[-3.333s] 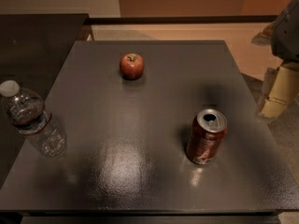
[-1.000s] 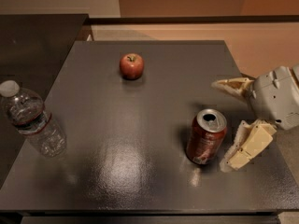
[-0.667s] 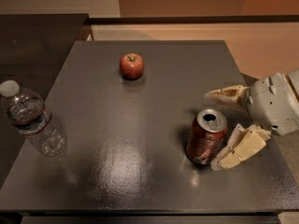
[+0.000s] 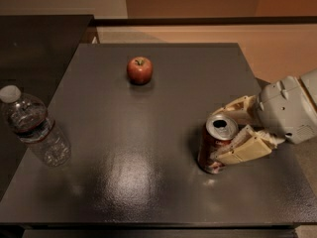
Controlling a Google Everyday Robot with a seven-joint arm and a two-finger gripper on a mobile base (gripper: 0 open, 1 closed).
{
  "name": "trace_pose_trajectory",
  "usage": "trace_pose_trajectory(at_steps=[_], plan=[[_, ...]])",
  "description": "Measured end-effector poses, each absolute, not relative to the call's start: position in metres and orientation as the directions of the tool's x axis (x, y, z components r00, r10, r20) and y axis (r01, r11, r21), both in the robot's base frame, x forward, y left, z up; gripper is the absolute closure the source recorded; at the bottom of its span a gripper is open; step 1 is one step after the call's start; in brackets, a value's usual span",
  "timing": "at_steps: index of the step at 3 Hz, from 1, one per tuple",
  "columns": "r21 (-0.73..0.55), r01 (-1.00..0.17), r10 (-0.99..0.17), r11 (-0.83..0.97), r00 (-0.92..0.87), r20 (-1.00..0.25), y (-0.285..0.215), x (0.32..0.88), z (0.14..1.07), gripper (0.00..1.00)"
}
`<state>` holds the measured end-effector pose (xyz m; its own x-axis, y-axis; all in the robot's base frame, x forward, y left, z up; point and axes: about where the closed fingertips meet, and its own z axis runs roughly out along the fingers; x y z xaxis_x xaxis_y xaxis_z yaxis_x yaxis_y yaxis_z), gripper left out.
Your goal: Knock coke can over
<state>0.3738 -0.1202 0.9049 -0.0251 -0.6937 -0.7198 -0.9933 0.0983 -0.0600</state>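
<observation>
The coke can (image 4: 214,144), dark red with a silver top and open pull-tab hole, stands on the dark table (image 4: 148,133) at the front right. My gripper (image 4: 233,130) comes in from the right, closing, with its cream fingers on either side of the can's right flank. The near finger (image 4: 242,150) touches the can's side; the far finger (image 4: 237,107) lies just behind the can's top.
A red apple (image 4: 140,70) sits at the back middle of the table. A clear plastic water bottle (image 4: 34,125) with a white cap stands at the left edge. The table's right edge runs just under the gripper body.
The gripper has moved left from the table's right side up to the can. Its near finger now presses the can.
</observation>
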Motion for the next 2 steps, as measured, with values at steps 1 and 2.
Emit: trace_pose_trajectory(at_steps=[1, 2], plan=[[-0.077, -0.992, -0.763, 0.100, -0.027, -0.646, -0.112, 0.383, 0.926, 0.88], [-0.086, -0.991, -0.855, 0.101, -0.042, -0.517, -0.100, 0.395, 0.940, 1.00]])
